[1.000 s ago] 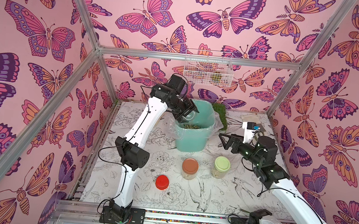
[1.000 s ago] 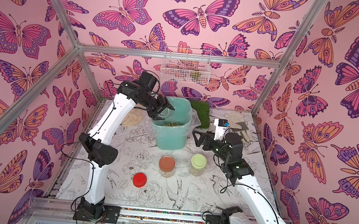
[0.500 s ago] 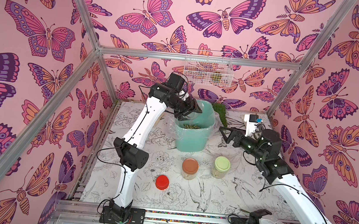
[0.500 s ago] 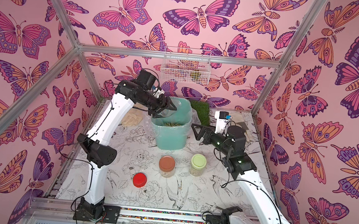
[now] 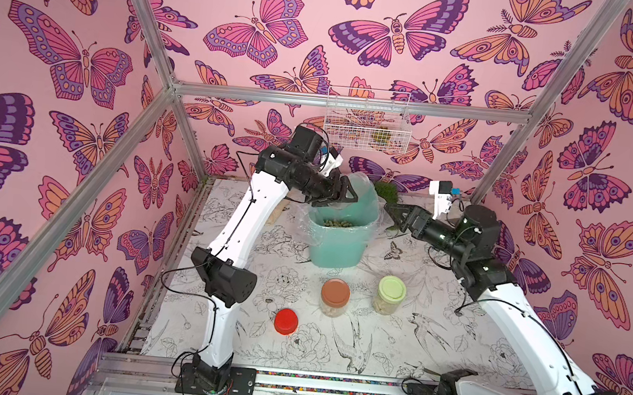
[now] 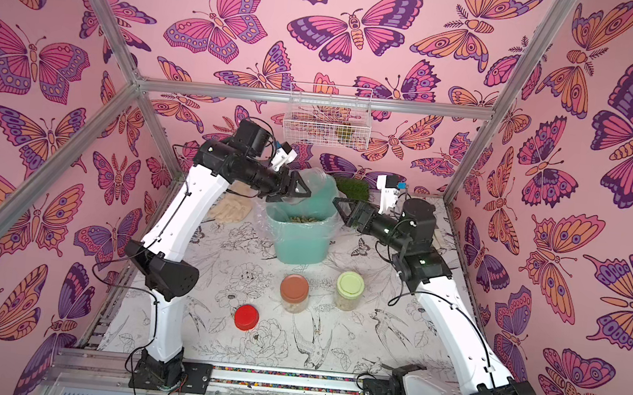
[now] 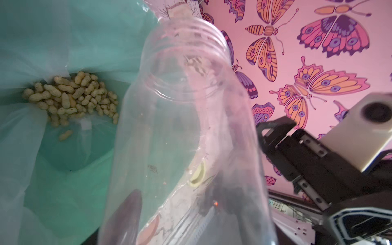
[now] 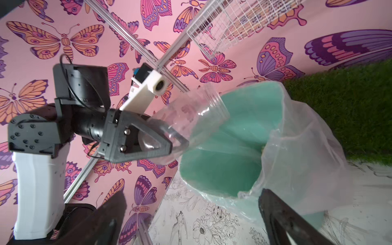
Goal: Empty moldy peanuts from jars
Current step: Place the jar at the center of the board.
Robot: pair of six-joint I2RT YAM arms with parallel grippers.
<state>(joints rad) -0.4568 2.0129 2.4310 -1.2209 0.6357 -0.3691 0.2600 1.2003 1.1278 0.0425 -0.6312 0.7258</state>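
The moldy peanuts (image 7: 72, 97) lie heaped at the bottom of the teal bin (image 5: 337, 249), middle of both top views, with one pod apart from the heap. Above the bin's rim the open jar (image 6: 315, 178) is tilted over, mouth bare. The left gripper (image 5: 349, 198) has its jaws clamped on the jar's lower body. Through the clear wall the left wrist view shows only crumbs inside; the pale sliver is the green lid of the jar on the table beyond.

Below the bin stand the brown-lidded jar (image 5: 335, 297) and, just to its right, the green-lidded jar (image 5: 391, 294), both capped, with pale contents. The red lid (image 5: 286, 321) lies alone at lower left of them on the table (image 5: 330, 360).

The right gripper (image 6: 339, 211) hovers beside the bin's right rim, fingers spread wide with nothing between them.

The bin's clear liner (image 8: 307, 148) blurs its rim. The grass tuft (image 6: 352, 188) is half hidden behind the bin. A beige glove (image 6: 231, 207) is mostly covered by the left arm in a top view. Something yellow-green sits in the wire basket (image 5: 366, 123), too small to identify.
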